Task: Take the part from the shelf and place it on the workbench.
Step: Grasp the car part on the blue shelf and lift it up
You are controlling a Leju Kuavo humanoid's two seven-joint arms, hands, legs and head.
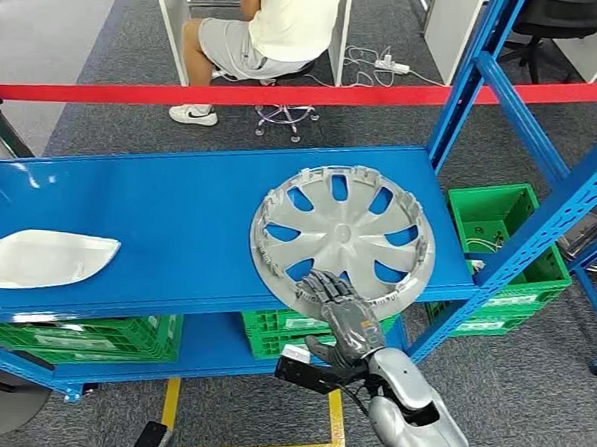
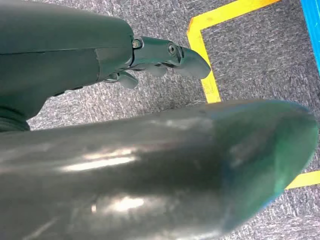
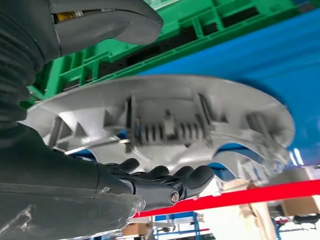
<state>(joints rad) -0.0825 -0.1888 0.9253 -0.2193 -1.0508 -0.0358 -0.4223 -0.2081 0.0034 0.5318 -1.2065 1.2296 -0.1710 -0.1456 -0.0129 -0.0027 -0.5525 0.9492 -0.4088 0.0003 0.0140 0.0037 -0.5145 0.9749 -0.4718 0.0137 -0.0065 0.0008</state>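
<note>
A silver hubcap (image 1: 342,234) lies hollow side up on the blue shelf (image 1: 168,217), its near rim hanging over the front edge. My right hand (image 1: 341,318) reaches over that near rim. Its dark fingers (image 3: 166,177) are over the ribbed inner face of the hubcap (image 3: 170,120), and the grey thumb (image 3: 113,22) sits on the other side of the rim with a gap showing. My left hand (image 2: 162,55) hangs above the grey carpet with its fingers stretched out and nothing in them.
A white curved part (image 1: 40,258) lies at the shelf's left end. Green crates (image 1: 499,244) stand on the lower level and to the right. Blue uprights (image 1: 537,226) slant on the right. Behind a red tape barrier (image 1: 211,95) a person (image 1: 267,32) sits.
</note>
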